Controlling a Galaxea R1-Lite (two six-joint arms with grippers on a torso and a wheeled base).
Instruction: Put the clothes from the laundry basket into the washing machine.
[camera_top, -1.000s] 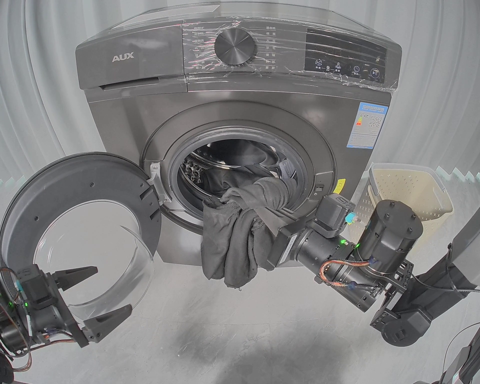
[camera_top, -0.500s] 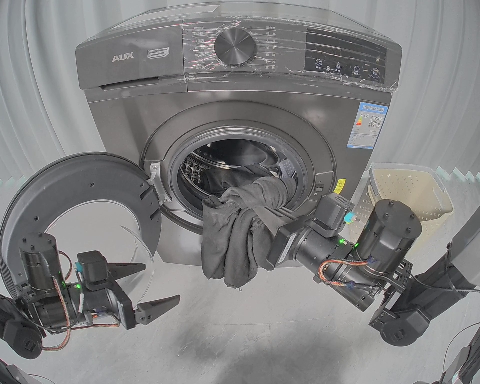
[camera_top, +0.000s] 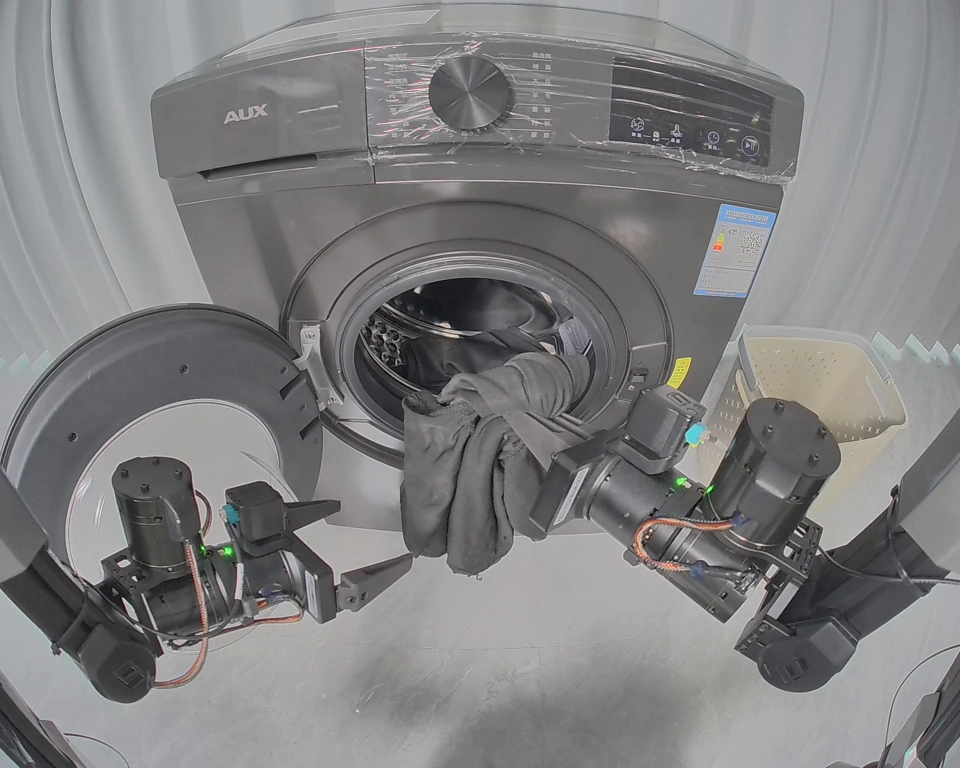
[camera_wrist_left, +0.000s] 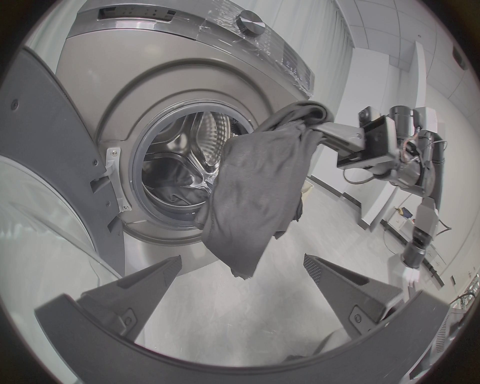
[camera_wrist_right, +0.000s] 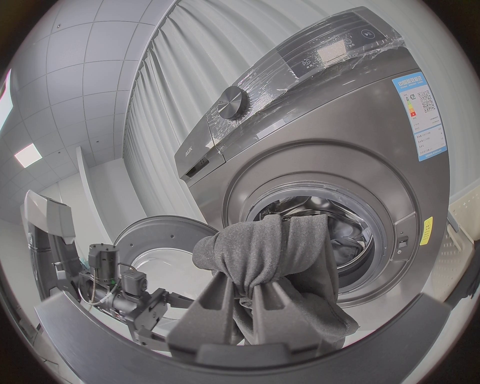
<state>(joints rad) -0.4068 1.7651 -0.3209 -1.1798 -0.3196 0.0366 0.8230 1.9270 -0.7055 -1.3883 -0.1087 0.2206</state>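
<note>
Where the dark grey garment (camera_top: 465, 480) hangs before the open port of the washing machine (camera_top: 250, 240), we list it thus: upper end at the port's mouth, the greater part drooping outside below the rim, long axis near vertical.

Right gripper (camera_wrist_right: 248, 295): pressed together on a bunched fold at the garment's upper end.

Left gripper (camera_top: 372, 537): spread, holding nothing, low and left of the hanging tail, near but apart, fingers pointing toward it. We judge it the nearer to that tail.

Laundry basket (camera_top: 820, 375): right of the machine.
</note>
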